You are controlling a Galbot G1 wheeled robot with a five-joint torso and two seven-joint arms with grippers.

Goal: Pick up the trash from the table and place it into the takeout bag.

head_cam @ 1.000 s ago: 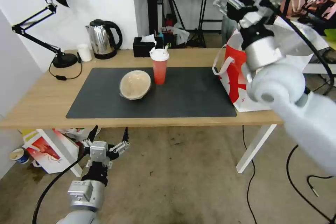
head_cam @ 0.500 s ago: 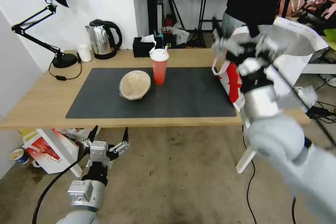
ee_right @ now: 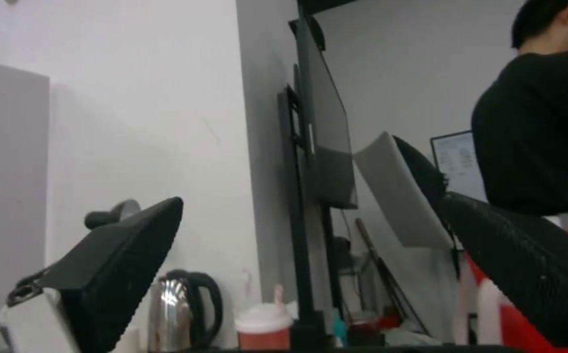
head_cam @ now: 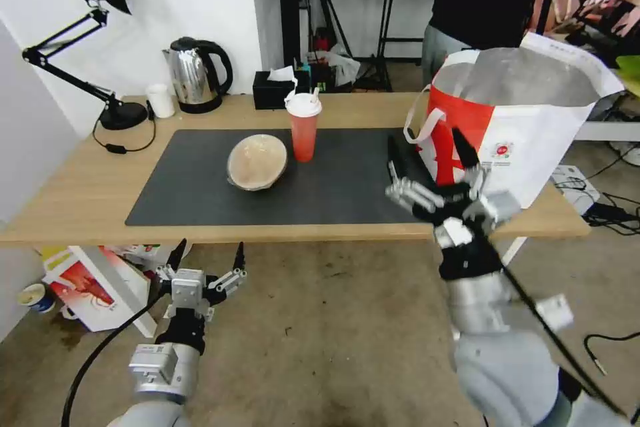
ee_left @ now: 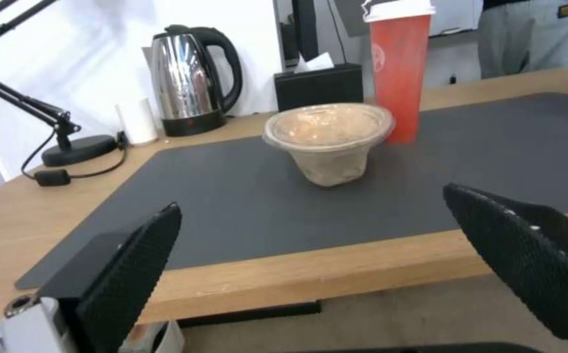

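Matt mat, light-wood counter

Wooden counter (head_cam: 80,193), matt grey mat (head_cam: 347,187), glossy steel kettle (head_cam: 193,73) upper left, foil-lined takeout bag (head_cam: 533,140).

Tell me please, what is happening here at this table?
A two-armed robot is clearing trash into the takeout bag at the right end of the table. The right gripper hangs empty, jaws open, over the table's front edge beside the bag. The beige-brown bowl and the red cup stand on the grey mat, untouched. The left gripper waits open below the table's front edge.
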